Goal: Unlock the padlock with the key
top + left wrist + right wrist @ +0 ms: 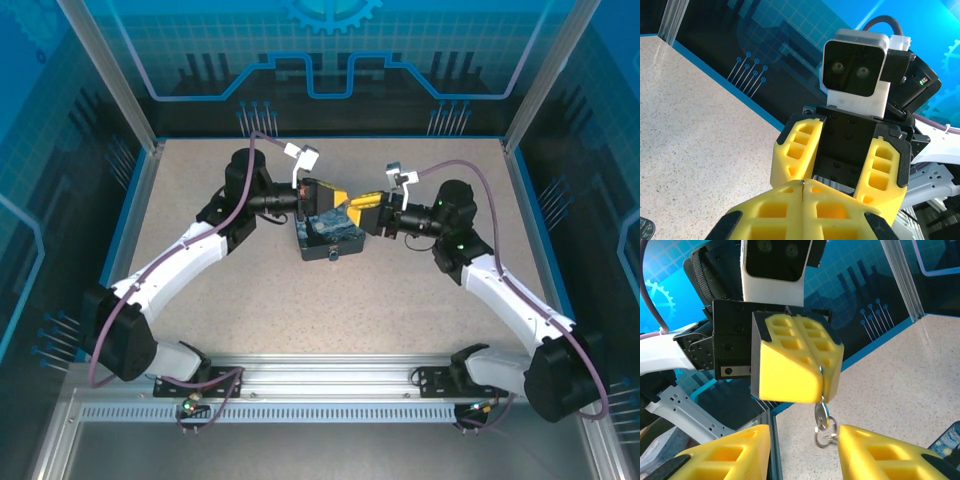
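My left gripper [804, 184] is shut on the key [821, 412], a thin grey metal piece that hangs below its yellow fingertips with a wire ring on it. My right gripper [802, 440] faces it, open, and the key and ring hang in the gap close to its right finger [875, 450]. Both grippers meet above the blue-and-yellow painted box [322, 238] in the middle of the table. A tiny dark piece at the box's front edge looks like the padlock [333, 256], too small to make out.
The speckled table [400, 300] lies open around the box. Blue-edged walls and metal posts [105, 70] close in the back and sides. A metal rail [330, 375] with the arm bases runs along the near edge.
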{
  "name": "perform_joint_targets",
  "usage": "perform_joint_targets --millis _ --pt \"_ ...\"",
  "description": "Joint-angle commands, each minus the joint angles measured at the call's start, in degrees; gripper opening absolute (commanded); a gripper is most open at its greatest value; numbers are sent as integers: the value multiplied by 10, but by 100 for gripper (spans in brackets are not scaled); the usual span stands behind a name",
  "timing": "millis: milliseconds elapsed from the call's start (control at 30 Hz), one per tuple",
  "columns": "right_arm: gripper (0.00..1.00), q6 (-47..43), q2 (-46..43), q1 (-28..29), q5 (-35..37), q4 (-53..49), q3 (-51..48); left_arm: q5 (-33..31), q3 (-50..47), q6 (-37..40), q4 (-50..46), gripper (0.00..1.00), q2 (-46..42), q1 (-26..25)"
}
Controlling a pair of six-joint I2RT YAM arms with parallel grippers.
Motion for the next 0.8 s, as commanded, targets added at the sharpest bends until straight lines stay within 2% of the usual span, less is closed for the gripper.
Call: perform_joint_targets --millis 0,433,767 --pt "37 3 9 9 -4 31 22 18 17 14 -11 0 -15 1" --pt "19 5 23 13 10 20 23 19 12 8 2 0 -11 1" --pt "12 13 23 14 20 26 23 21 8 8 1 0 -11 1"
